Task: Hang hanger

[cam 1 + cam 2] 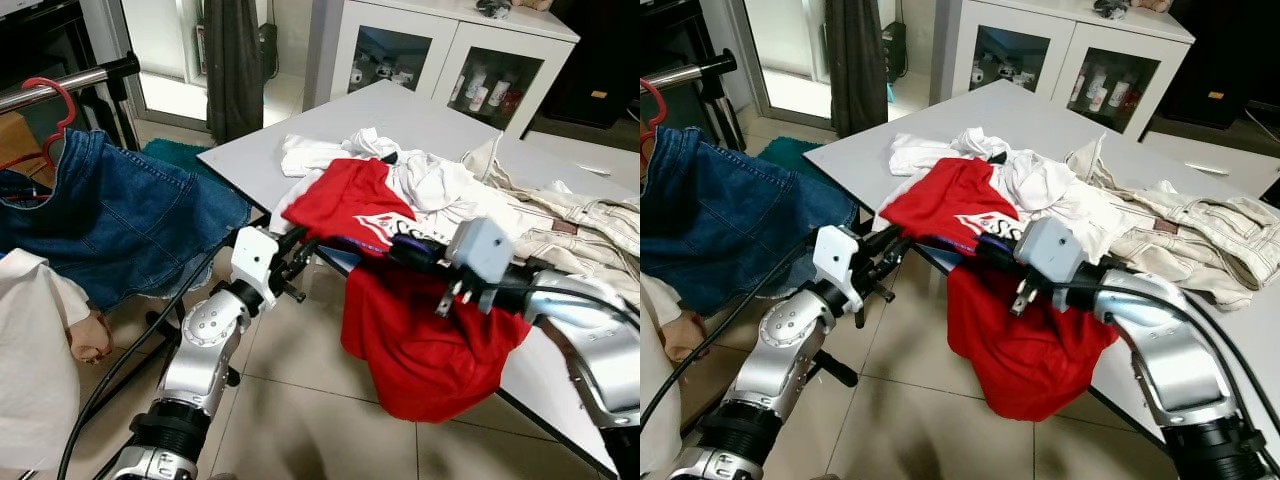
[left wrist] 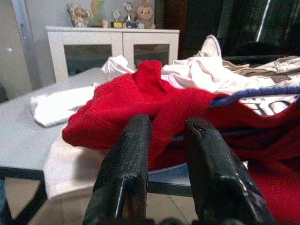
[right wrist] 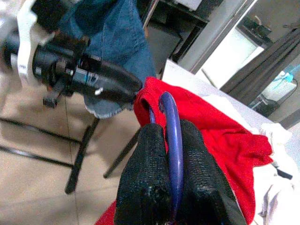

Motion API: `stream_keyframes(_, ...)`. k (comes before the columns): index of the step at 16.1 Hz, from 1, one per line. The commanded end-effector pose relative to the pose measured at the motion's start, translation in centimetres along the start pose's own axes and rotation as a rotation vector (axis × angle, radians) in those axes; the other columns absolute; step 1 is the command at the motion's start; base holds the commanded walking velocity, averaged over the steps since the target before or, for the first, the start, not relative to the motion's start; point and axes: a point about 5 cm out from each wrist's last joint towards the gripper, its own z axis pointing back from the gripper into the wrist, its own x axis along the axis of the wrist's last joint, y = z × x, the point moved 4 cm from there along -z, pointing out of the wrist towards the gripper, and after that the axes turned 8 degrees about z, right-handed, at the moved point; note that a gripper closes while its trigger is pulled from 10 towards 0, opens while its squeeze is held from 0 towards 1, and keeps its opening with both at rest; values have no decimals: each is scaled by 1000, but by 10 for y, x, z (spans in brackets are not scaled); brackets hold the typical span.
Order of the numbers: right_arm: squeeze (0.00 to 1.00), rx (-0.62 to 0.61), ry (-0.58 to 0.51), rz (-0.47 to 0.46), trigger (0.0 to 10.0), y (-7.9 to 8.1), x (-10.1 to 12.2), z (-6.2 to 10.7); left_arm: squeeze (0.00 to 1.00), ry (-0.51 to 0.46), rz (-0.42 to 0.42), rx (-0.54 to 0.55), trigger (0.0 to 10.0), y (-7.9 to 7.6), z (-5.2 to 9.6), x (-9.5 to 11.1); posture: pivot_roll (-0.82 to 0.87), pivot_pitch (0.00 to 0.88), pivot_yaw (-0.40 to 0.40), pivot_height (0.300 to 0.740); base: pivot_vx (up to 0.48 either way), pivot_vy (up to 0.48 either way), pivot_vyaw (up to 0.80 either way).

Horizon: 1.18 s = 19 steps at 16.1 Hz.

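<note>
Grey table (image 1: 420, 125) | tiled floor (image 1: 300, 420) | right hand (image 3: 171, 140) grasping blue hanger (image 3: 172, 136) | left hand (image 2: 166, 140) released

Light: even indoor daylight, bright at the glass door (image 1: 170, 60).
Focus: head views sharp; wrist views soft, near fingers (image 2: 126, 173) blurred.
Shadows: faint.

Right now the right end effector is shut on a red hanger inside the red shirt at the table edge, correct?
Not quite: the hanger is blue, not red, as the right wrist view shows. The right end effector is shut on it, inside the red shirt at the table edge.
</note>
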Motion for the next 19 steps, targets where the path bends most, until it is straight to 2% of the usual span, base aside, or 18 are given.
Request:
stream_keyframes(1, 0, -3, -33, -7, 0, -4, 9, 2, 1000, -7, -30, -8, 10000, -3, -7, 4, -5, 0, -75, 740, 0, 0, 0)
stream_keyframes(2, 0, -16, -64, -39, 0, -6, 15, 1, 0, 4, -25, 4, 10000, 0, -8, 3, -5, 0, -75, 740, 0, 0, 0)
stream_keyframes(5, 0, -48, -109, -93, 0, -18, 25, 4, 0, 26, -40, 20, 10000, 4, -7, -1, -3, 0, -75, 740, 0, 0, 0)
stream_keyframes(8, 0, -27, -91, -97, 0, -18, 22, 11, 0, 33, -58, 73, 10000, 13, -8, -2, 1, 0, -78, 740, 0, 0, 0)
stream_keyframes(10, 0, -45, -96, -111, 0, -23, 23, 14, 0, 28, -60, 100, 10000, 18, -8, 0, 1, 0, -78, 740, 0, 0, 0)
stream_keyframes(13, 0, -16, -86, -126, 0, -20, 20, 18, 0, 8, -58, 126, 10000, 22, -8, 4, -2, 0, -74, 740, 0, 0, 0)
stream_keyframes(15, 0, 4, -99, -139, 0, -17, 23, 20, 0, -61, -14, 108, 10000, 22, -10, 15, -5, 0, -72, 740, 0, 0, 0)
stream_keyframes(17, 0, -7, -96, -136, 0, -18, 23, 19, 0, -67, -12, 58, 10000, 15, -11, 17, -6, 0, -71, 740, 0, 0, 0)
stream_keyframes(18, 0, -18, -96, -133, 0, -20, 23, 17, 1000, -60, -16, 15, 10000, 9, -10, 15, -8, 0, -70, 740, 0, 0, 0)
stream_keyframes(19, 0, -29, -95, -130, 0, -21, 23, 15, 1000, -53, -19, -23, 10000, 3, -10, 13, -8, 0, -70, 740, 0, 0, 0)
